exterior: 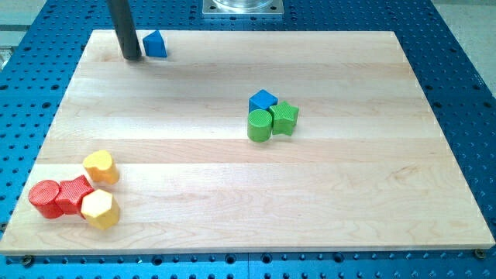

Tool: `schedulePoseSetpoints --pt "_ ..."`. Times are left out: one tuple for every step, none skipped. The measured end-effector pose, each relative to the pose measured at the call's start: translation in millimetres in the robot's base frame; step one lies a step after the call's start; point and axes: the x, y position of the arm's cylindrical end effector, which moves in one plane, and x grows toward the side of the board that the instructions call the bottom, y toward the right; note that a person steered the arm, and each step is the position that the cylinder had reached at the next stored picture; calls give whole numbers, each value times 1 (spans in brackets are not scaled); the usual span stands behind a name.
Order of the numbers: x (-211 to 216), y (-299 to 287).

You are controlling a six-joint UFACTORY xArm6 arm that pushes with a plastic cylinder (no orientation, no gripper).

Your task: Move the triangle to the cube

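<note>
A blue triangle [155,44] lies near the top left of the wooden board [248,201]. My tip [132,57] stands just left of it, touching or almost touching its left side. A blue cube [263,101] sits near the middle of the board, to the right and below the triangle. A green cylinder [260,125] and a green star-shaped block [284,118] press against the cube from below.
At the bottom left a red cylinder [45,198], a red star-shaped block [74,194], a yellow heart-like block [101,167] and a yellow hexagon [100,208] cluster together. A metal mount [242,7] sits beyond the top edge. Blue perforated table surrounds the board.
</note>
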Motion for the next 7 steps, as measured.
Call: schedulePoseSetpoints --pt "-20 4" --pt "-20 69" --pt "-10 120" --pt "-10 163" --pt "-4 156" --pt "21 149" --pt "56 149"
